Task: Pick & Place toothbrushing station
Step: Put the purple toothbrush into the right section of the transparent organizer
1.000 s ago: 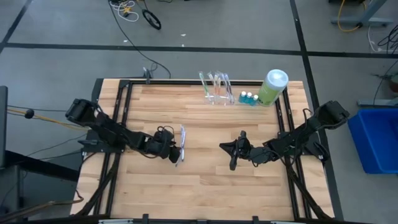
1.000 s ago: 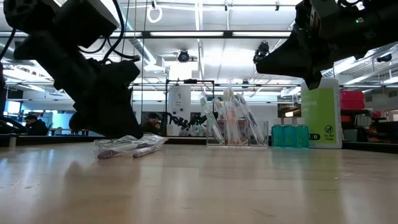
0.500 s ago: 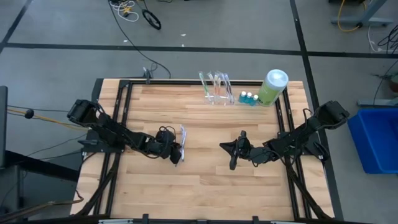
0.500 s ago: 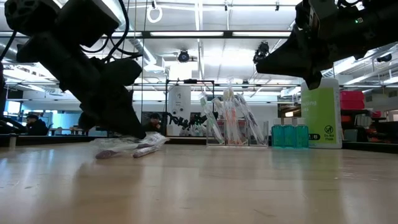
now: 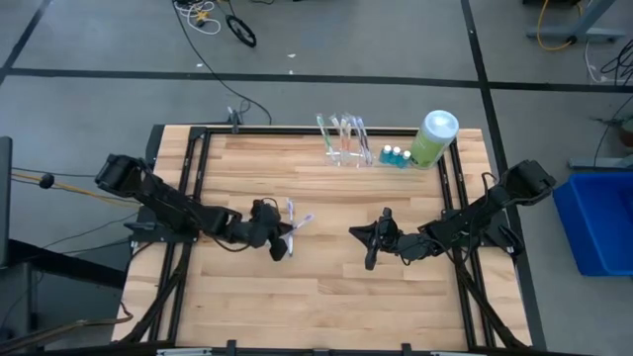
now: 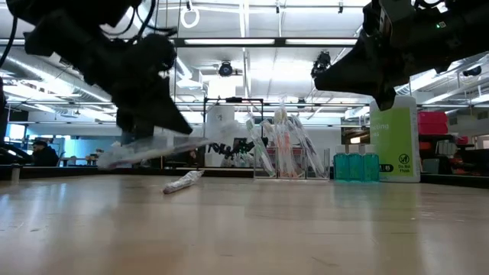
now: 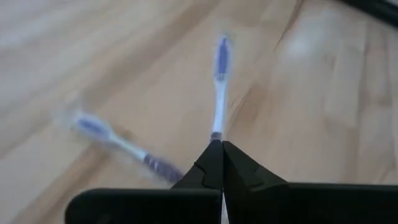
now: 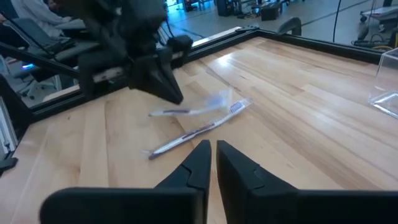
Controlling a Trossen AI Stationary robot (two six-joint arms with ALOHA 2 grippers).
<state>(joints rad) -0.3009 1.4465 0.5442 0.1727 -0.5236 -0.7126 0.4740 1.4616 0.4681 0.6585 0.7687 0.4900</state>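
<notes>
I am seeing the left gripper [image 5: 282,237] near the middle of the table [image 5: 396,297], a little to the left side. Its fingers [image 7: 211,163] are pressed together on 1 toothbrush [image 7: 219,84], and in the low view this toothbrush [image 6: 145,150] is hanging above the wood, tilted. A 2nd toothbrush [image 6: 182,182] is lying flat on the table just under it; in the right wrist view the 2 brushes are crossing close to each other.

The right gripper [image 5: 370,249] is hovering right of the centre, well apart from the brushes. Its fingers [image 8: 199,163] are standing almost together with only a thin gap, and they are holding nothing.

The station [image 5: 343,140] is standing at the far edge of the table, upright, with several slim brushes in its slots. Just beside it on the right I am seeing 3 small blue bottles [image 5: 396,155], and next to them a green bottle [image 5: 432,138] with a white cap. Both arms are far from the station.
</notes>
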